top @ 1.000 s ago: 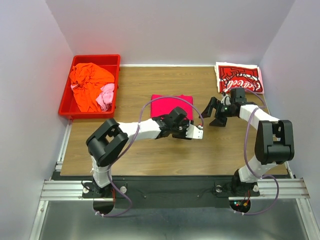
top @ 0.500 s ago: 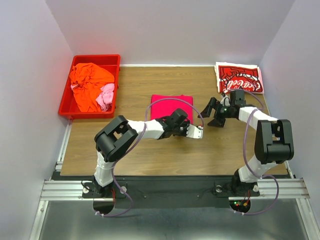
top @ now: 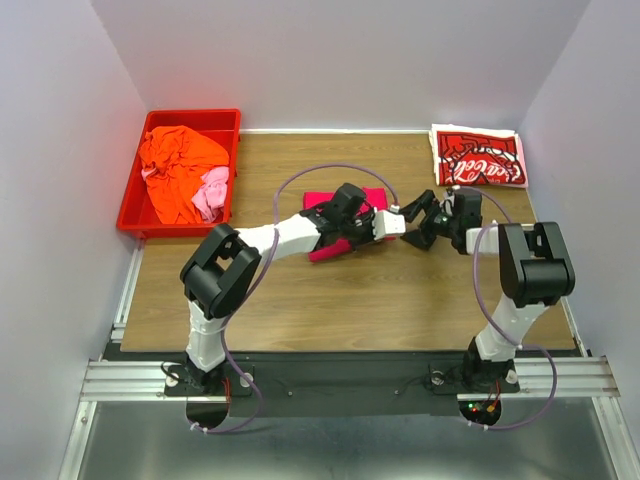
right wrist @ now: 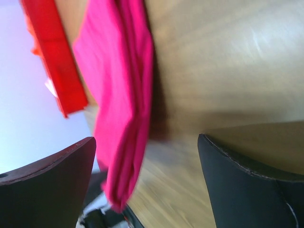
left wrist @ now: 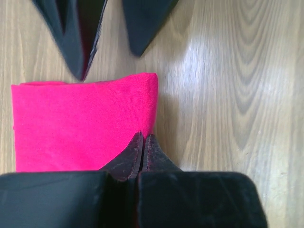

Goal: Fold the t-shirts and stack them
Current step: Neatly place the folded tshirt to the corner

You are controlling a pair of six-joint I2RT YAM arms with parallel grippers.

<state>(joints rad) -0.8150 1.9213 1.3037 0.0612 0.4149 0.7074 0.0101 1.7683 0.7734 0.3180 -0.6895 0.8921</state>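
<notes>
The magenta t-shirt [top: 330, 248] lies mid-table, bunched under my left arm, one part raised off the wood. My left gripper [top: 386, 224] is shut on its right edge; in the left wrist view the closed gripper [left wrist: 143, 140] pinches the corner of the magenta t-shirt [left wrist: 80, 126]. My right gripper [top: 416, 222] faces it from the right, jaws wide open and holding nothing. In the right wrist view that gripper [right wrist: 147, 140] frames the hanging fold of the magenta t-shirt [right wrist: 121, 104]. The folded Coca-Cola t-shirt [top: 478, 157] rests at the back right.
A red bin [top: 128, 205] at the back left holds a crumpled orange shirt [top: 175, 170] and a light pink one [top: 212, 192]. Pale walls close in three sides of the table. The two grippers are nearly touching.
My left gripper has shut on the magenta shirt's edge and moved away from the near edge, dragging the cloth with it. The right gripper has shifted left toward it, still open.
</notes>
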